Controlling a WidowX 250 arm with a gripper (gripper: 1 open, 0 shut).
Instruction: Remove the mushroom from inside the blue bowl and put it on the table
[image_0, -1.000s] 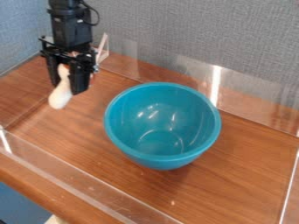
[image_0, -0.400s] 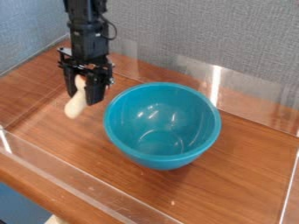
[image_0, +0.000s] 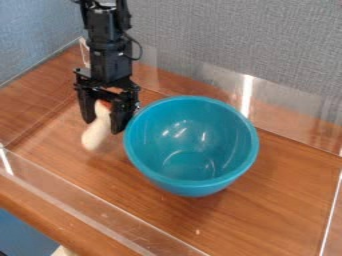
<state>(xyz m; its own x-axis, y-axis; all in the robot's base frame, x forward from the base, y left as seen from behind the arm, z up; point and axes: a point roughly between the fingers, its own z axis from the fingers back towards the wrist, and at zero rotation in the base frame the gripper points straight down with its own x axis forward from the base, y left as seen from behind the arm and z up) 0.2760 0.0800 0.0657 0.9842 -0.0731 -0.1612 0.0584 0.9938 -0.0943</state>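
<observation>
The mushroom (image_0: 94, 135) is just left of the blue bowl (image_0: 191, 146), its cream stem slanting down to the table (image_0: 54, 110) and its cap up between the fingers. My gripper (image_0: 106, 122) points almost straight down over it. The jaws stand apart, and the mushroom leans by the left finger (image_0: 84, 108). I cannot tell whether the stem's tip rests on the wood. The bowl is upright with nothing in it, and the right finger is close to its left rim.
Low clear acrylic walls (image_0: 160, 215) border the wooden top on all sides. A grey textured wall stands behind. Bare wood lies to the left of and in front of the bowl.
The arm has carried the mushroom to the right and down, from the back left corner to beside the bowl's left rim. The fingers now look wider apart.
</observation>
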